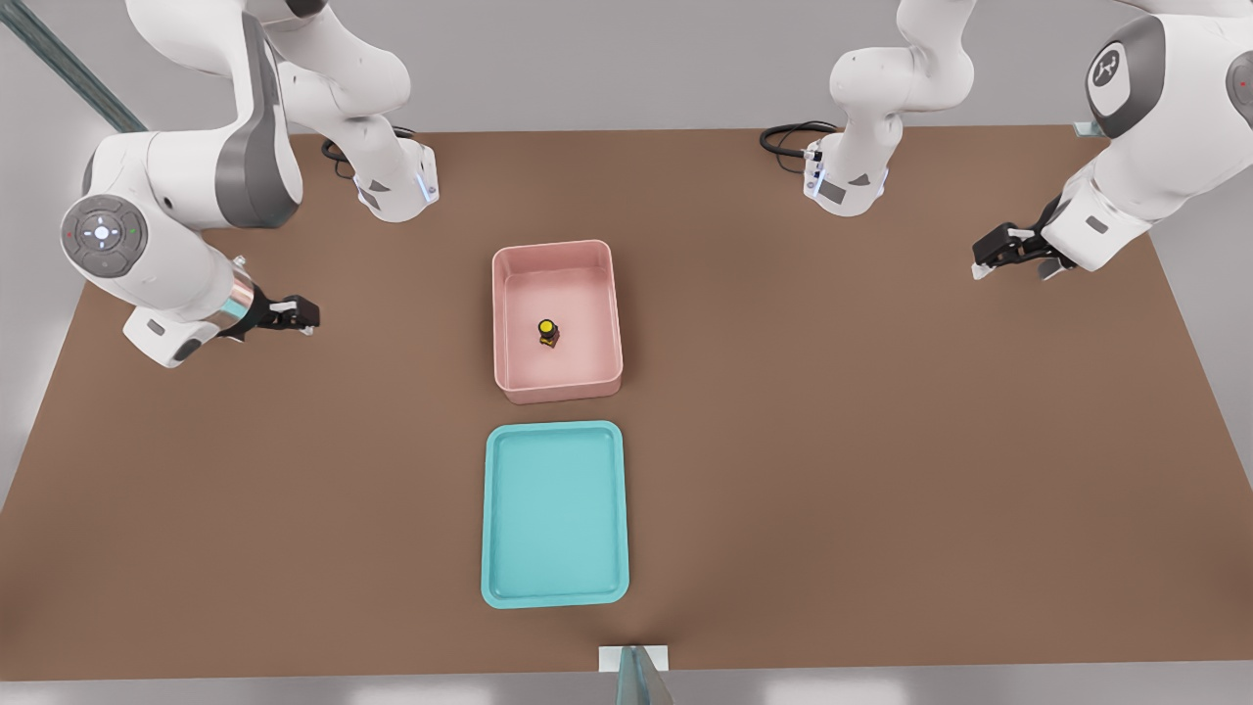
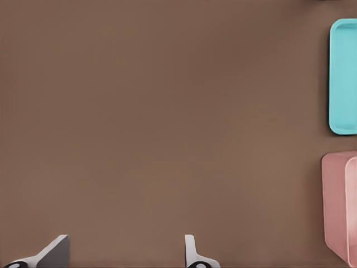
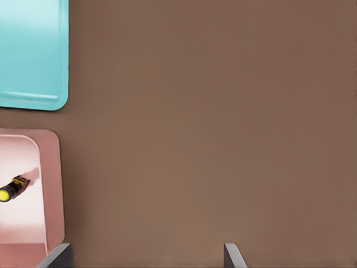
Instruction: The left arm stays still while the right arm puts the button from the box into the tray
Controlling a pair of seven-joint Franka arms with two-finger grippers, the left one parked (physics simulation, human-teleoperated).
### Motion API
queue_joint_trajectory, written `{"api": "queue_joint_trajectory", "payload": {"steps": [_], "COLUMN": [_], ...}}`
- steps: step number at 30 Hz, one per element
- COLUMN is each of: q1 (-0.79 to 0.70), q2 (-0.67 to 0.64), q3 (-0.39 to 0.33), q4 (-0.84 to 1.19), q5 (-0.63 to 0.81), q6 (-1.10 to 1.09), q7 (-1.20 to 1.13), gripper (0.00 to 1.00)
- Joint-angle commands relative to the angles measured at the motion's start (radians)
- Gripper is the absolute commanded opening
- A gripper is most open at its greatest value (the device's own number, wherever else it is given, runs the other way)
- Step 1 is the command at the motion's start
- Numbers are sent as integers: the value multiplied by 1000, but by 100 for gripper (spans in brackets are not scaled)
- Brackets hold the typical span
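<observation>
One button point(image 1: 548, 332) in box point(image 1: 557, 320), well apart from open gripper point(image 1: 305, 315).

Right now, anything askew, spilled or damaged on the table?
Nothing stands out. The yellow-capped button sits inside the pink box, the turquoise tray lies flat and empty just in front of it, both squared up. The right arm's hand is open, off at the front view's left, apart from the box.
</observation>
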Motion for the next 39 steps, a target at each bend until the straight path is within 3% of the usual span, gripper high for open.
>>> {"api": "queue_joint_trajectory", "payload": {"steps": [1, 3, 4, 6, 9, 11, 20, 29, 39], "q1": [4, 31, 57, 108, 306, 343, 337, 320, 292], "q2": [-1, 11, 63, 175, 335, 341, 205, 212, 295], "q3": [0, 27, 153, 383, 383, 383, 377, 365, 368], "q4": [1, -3, -4, 2, -9, -110, -582, -760, -791], "q5": [0, 1, 1, 69, 121, 113, 105, 53, -46], "q6": [-8, -17, -37, 70, 282, 443, 975, 1235, 1304], "q7": [-9, 5, 153, 746, 1279, 1427, 1570, 1614, 1600], "gripper": [100, 100, 100, 100, 100, 100, 100, 100, 100]}}
